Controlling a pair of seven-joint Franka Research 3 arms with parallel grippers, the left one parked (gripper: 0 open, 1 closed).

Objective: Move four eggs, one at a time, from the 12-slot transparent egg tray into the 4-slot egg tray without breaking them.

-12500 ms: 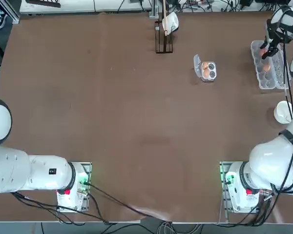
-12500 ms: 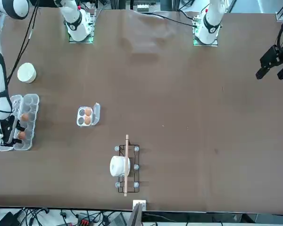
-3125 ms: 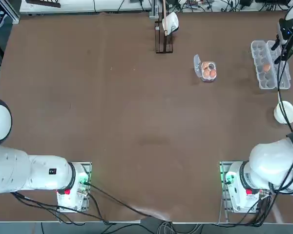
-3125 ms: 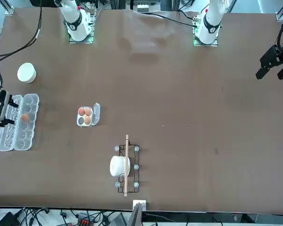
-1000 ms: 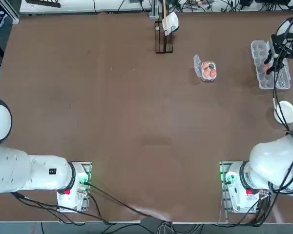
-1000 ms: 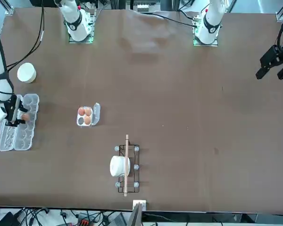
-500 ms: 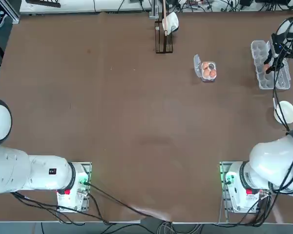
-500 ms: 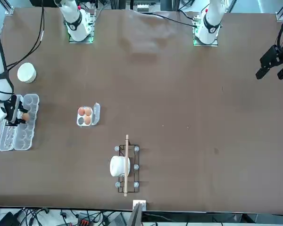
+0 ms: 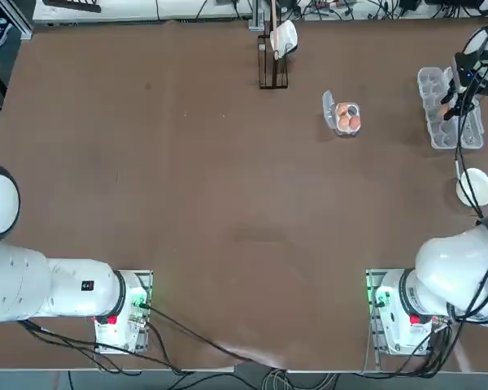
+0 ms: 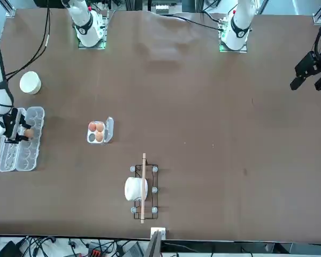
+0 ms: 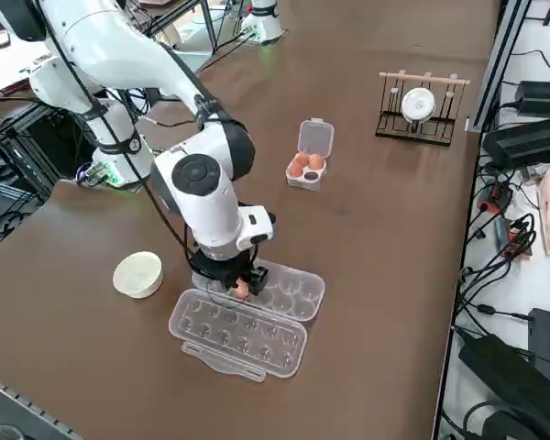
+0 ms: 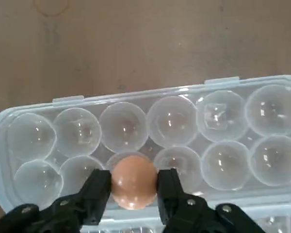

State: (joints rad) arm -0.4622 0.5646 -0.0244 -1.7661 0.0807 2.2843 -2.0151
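While clamped on the last egg (image 12: pixel 133 180) just above the 12-slot transparent egg tray (image 12: pixel 184 126), right gripper (image 12: pixel 133 187) poised to carry it off. Three eggs (image 9: pixel 347 116) already seated in the 4-slot egg tray (image 9: pixel 344 117), well apart from the long tray. Likely hazards: cracking the shell under too hard a squeeze, or slipping from the smooth fingers in transit.
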